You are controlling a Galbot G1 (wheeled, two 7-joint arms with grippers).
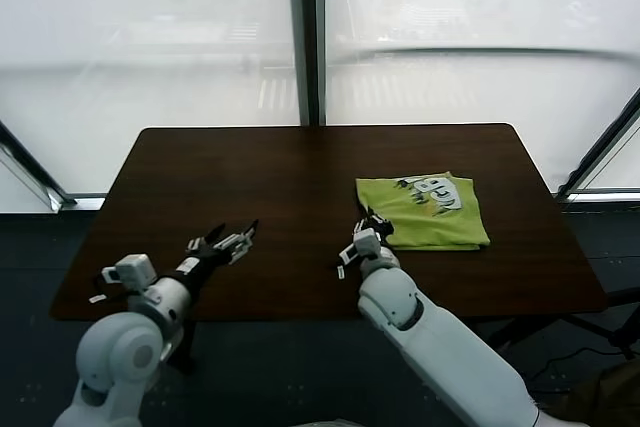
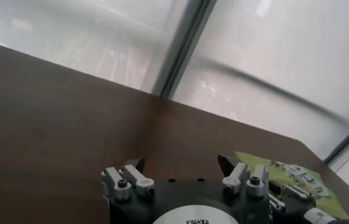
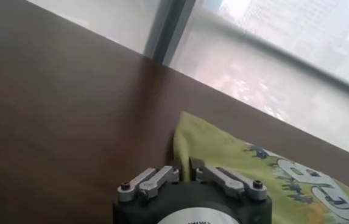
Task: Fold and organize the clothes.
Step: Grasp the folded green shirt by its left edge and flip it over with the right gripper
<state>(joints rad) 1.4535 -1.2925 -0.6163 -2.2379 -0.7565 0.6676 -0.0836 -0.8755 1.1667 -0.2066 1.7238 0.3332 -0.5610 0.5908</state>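
The clothes [image 1: 425,211] are one lime-green T-shirt, folded into a small rectangle on the right half of the dark table [image 1: 300,177], printed graphic facing up. My right gripper [image 1: 372,228] is at the shirt's near-left corner. In the right wrist view the right gripper [image 3: 184,163] is closing on a raised edge of the clothes [image 3: 235,152], green fabric between its jaws. My left gripper [image 1: 240,235] hovers over the table's left front, open and holding nothing. In the left wrist view the left gripper [image 2: 180,162] has its fingertips spread wide, with the clothes [image 2: 290,176] off to one side.
The table's near edge [image 1: 300,315] runs just behind both wrists. Large windows with a dark central post [image 1: 305,37] stand beyond the far edge. Bare tabletop lies between the two grippers.
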